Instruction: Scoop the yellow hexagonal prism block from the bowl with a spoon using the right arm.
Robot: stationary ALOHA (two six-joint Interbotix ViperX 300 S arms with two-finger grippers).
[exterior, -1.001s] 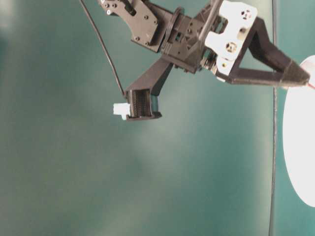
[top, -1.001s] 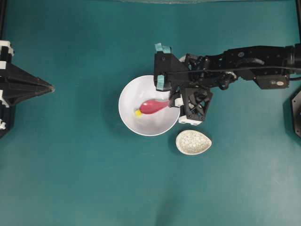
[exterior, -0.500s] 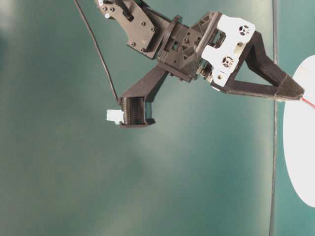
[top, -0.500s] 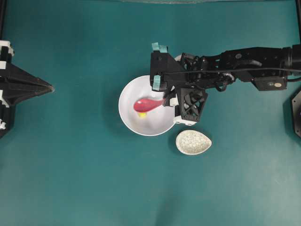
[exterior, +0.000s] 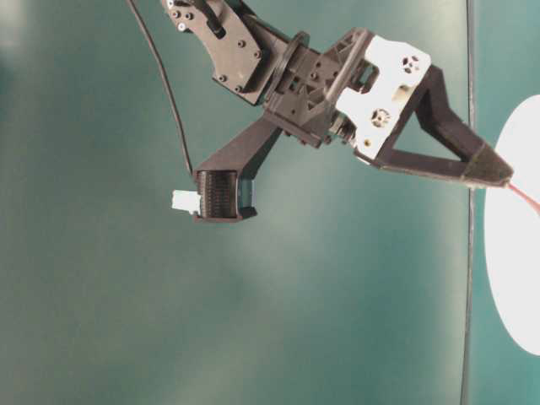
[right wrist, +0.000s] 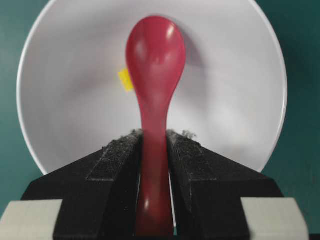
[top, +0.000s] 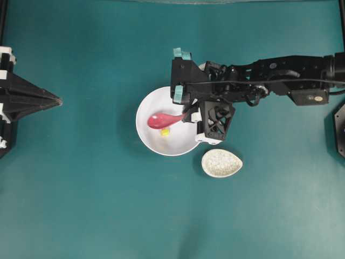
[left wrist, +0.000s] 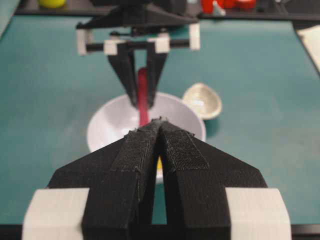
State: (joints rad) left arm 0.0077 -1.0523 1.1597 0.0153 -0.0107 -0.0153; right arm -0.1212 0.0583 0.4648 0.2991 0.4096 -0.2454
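Right gripper [right wrist: 154, 145] pinches the spoon [right wrist: 154, 75] handle over the bowl [right wrist: 240, 100]. Yellow hexagonal prism block [right wrist: 125, 79] lies beside the scoop, not in it. Risk: scoop nudges it aside. Left gripper [left wrist: 161, 125] pressed together, idle.

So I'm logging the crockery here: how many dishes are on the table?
2: the large white bowl under the spoon, and a small speckled dish on the table just beside it. None seem hidden.

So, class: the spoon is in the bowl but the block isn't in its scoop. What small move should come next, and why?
Probably slide the spoon sideways and lower its edge toward the yellow block. The right gripper grips the handle; the block lies beside the scoop on the bowl floor, not in it.
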